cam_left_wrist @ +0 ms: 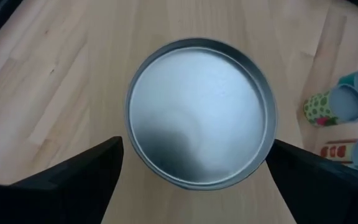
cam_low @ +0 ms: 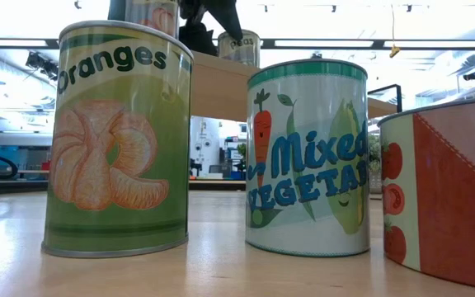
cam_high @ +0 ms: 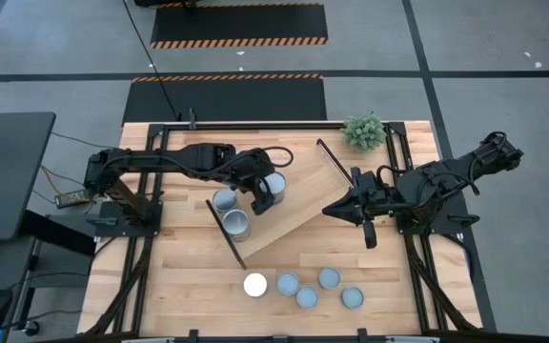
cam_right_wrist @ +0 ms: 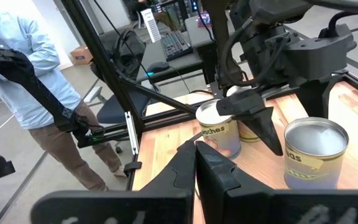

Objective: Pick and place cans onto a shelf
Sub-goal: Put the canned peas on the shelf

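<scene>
Standing upright on the shelf (cam_high: 289,205), three cans (cam_high: 234,224) cluster near its left end; you see the plank's long axis run diagonally, from near the table's middle up toward the far right corner. Your left gripper (cam_high: 264,193) sits over that cluster, its fingers spread on either side of one can (cam_left_wrist: 201,112) without touching it in the left wrist view. Five more cans (cam_high: 305,297) stand in a loose row near the table's front edge. Your right gripper (cam_high: 335,207) rests by the shelf's right side, fingers pressed together on nothing.
</scene>
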Robot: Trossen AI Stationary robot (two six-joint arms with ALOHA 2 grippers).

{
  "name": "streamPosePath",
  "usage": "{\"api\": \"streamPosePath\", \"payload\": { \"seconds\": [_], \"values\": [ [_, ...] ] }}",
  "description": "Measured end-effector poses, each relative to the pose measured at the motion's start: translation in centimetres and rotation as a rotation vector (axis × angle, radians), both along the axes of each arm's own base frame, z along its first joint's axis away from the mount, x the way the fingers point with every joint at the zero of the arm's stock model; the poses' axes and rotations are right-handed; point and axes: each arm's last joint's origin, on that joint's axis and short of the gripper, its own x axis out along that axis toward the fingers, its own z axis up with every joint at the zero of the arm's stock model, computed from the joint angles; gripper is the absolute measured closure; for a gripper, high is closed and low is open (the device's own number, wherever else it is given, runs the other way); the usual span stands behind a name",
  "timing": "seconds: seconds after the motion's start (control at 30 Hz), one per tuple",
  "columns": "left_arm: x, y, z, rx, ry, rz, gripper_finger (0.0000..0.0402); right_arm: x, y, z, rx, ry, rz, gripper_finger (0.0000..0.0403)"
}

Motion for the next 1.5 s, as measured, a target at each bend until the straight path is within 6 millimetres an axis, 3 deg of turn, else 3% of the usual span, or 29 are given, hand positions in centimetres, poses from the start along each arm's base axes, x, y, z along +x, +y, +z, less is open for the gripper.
{"api": "streamPosePath", "payload": {
  "seconds": [0.4,0.67,0.9,1.13,1.5],
  "values": [
    [-0.9,0.0,1.8,0.085,-0.067,-0.104,0.0008,0.0,0.0,0.0,0.001,-0.002,0.0,0.0386],
    [0.5,0.1,3.0,0.104,-0.245,-0.098,0.0008,0.1,0.0,0.3,0.013,-0.027,-0.001,0.0386],
    [1.1,0.5,2.4,0.11,-0.247,-0.028,0.0012,0.1,0.0,0.9,0.017,-0.089,0.008,0.0386],
    [1.3,0.9,2.1,0.129,-0.231,-0.027,0.0015,-0.1,0.0,1.3,-0.101,-0.132,0.069,0.0385],
    [1.0,1.4,0.9,0.202,-0.099,-0.052,0.0015,0.1,-1.4,-0.6,-0.078,0.066,0.021,0.0385]
  ]
}}
